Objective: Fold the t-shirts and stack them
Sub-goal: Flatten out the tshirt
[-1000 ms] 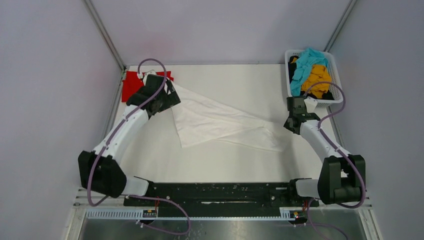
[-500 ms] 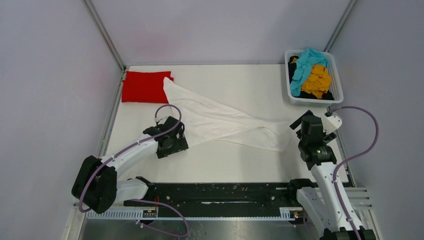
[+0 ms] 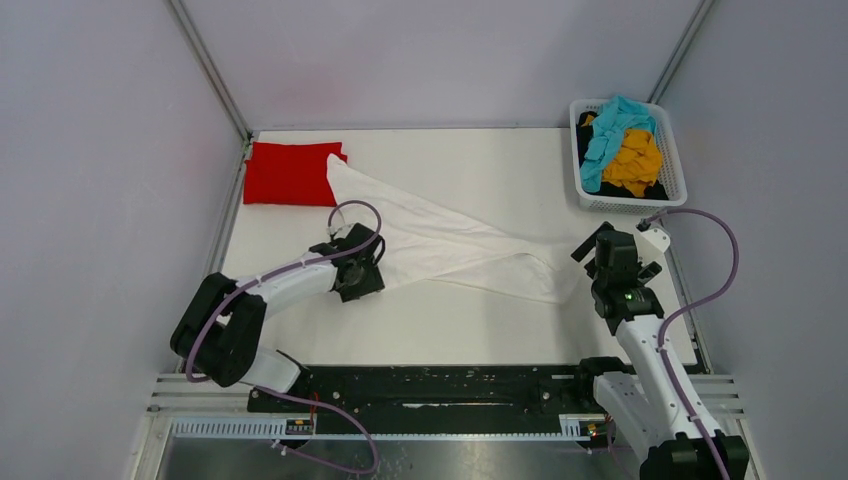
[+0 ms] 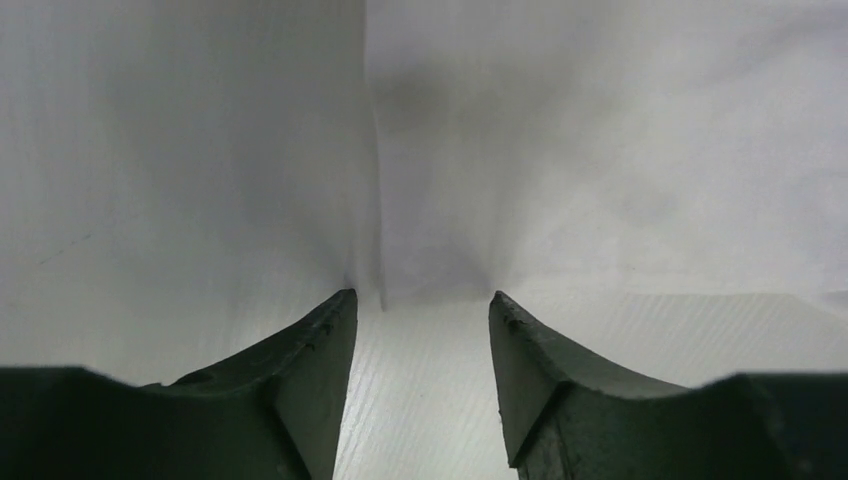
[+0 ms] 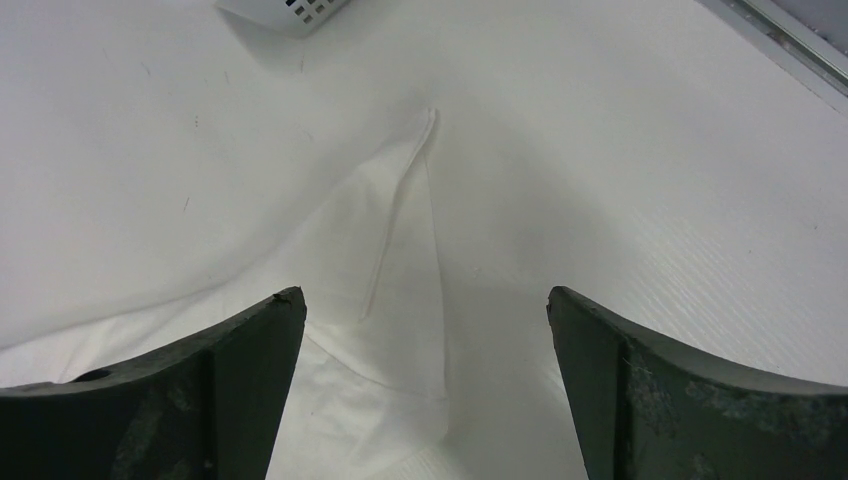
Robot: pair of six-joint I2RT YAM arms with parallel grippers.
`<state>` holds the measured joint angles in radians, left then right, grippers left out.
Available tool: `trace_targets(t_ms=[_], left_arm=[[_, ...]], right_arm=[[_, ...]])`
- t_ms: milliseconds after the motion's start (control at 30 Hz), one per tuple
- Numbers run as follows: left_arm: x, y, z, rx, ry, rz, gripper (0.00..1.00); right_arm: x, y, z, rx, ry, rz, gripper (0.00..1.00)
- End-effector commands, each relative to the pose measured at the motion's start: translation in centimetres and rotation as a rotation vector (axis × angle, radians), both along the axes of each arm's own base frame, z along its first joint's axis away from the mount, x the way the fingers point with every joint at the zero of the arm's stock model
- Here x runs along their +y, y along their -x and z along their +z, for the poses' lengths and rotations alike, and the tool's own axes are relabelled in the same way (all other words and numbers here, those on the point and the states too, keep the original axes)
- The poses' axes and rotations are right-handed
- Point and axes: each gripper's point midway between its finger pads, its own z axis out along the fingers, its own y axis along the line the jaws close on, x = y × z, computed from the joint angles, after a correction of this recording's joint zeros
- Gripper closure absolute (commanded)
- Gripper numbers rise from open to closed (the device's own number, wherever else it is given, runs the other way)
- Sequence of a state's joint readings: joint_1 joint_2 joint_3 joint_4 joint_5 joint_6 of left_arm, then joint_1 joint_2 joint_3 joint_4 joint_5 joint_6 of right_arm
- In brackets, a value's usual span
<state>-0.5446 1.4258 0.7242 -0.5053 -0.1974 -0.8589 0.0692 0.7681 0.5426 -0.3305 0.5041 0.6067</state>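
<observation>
A large white t-shirt (image 3: 440,245) lies flat across the table in a long wedge, its far-left corner overlapping a folded red t-shirt (image 3: 290,172). My left gripper (image 3: 362,270) is low at the white shirt's near-left edge. In the left wrist view its jaws (image 4: 420,300) stand apart over bare table, with a fold of the white cloth (image 4: 560,150) just past the tips. My right gripper (image 3: 606,255) hovers at the shirt's right end. It is wide open (image 5: 425,295) above the pointed white corner (image 5: 400,250).
A white lattice basket (image 3: 672,160) at the back right holds teal (image 3: 610,130), mustard-yellow (image 3: 635,160) and black (image 3: 655,190) shirts; its corner (image 5: 290,10) shows in the right wrist view. Grey walls close the table on three sides.
My left arm came back from the red shirt to the white shirt's near edge, and its jaws narrowed. My right arm shifted a little over the shirt's right tip and opened wide.
</observation>
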Motion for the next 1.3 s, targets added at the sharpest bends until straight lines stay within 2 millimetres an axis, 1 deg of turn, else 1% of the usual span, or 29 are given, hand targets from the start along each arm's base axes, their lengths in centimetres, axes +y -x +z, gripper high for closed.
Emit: trace_targets(t_ms=[0,100,200,267,333,400,500,633,700,800,867,933,1000,1067,1133,1267], left_arm=[[-1.8,-1.1,-0.5,0.000,0.030,-0.021,0.50],[-2.1,-1.3,-1.3,0.029,0.012,-0.033,0.55],[-2.5,-1.2,-1.8,0.055,0.003,-0.047,0.67],[-2.5,-1.1,-1.9,0.054,-0.009,-0.057,0.77],[-2.2,-1.1,-1.9,0.050,-0.033,-0.062,0.99],[-1.5,-1.3,-1.7,0.042,-0.076,-0.056,1.00],[0.4,-1.7,-0.9,0.018,-0.177,-0.027,1.00],[4.2,-2.2,1.1,-0.025,-0.337,0.058,1.00],[6.6,-2.3,1.7,-0.026,-0.380,0.128,1.00],[9.7,-2.4,1.9,-0.022,-0.377,0.227,1.00],[11.5,-2.5,2.2,-0.026,-0.364,0.297,1.00],[13.0,-2.5,2.6,-0.037,-0.364,0.349,1.00],[13.5,-2.4,3.1,-0.054,-0.356,0.369,1.00],[12.9,-2.4,3.1,-0.069,-0.316,0.358,1.00],[12.4,-2.3,3.0,-0.081,-0.275,0.341,1.00],[12.1,-1.8,3.1,-0.094,-0.245,0.336,1.00]], right_arm=[[0.0,-1.2,1.9,-0.054,0.002,0.004,0.01],[-0.1,-1.1,1.8,-0.050,0.005,-0.003,0.01],[-0.4,-0.9,1.9,-0.049,0.015,-0.015,0.01],[-0.5,-0.9,2.0,-0.054,0.020,-0.022,0.01],[-0.6,-0.8,2.0,-0.054,0.023,-0.025,0.01],[-0.7,-0.8,2.0,-0.051,0.026,-0.028,0.01],[-0.6,-0.9,1.9,-0.039,0.027,-0.020,0.01],[-0.3,-1.0,1.8,-0.014,0.027,0.004,0.01],[0.0,-0.9,1.5,0.015,0.018,0.022,0.01],[1.2,-1.2,0.7,0.053,-0.020,0.077,0.01],[2.4,-1.5,-0.1,0.093,-0.063,0.130,0.01],[4.0,-1.3,-1.2,0.154,-0.125,0.195,0.01],[6.4,-0.9,-2.5,0.220,-0.210,0.300,0.01],[7.9,0.5,-4.0,0.308,-0.256,0.354,0.03],[7.9,2.5,-5.0,0.403,-0.247,0.354,0.04],[8.0,6.7,-5.9,0.521,-0.252,0.329,0.04]])
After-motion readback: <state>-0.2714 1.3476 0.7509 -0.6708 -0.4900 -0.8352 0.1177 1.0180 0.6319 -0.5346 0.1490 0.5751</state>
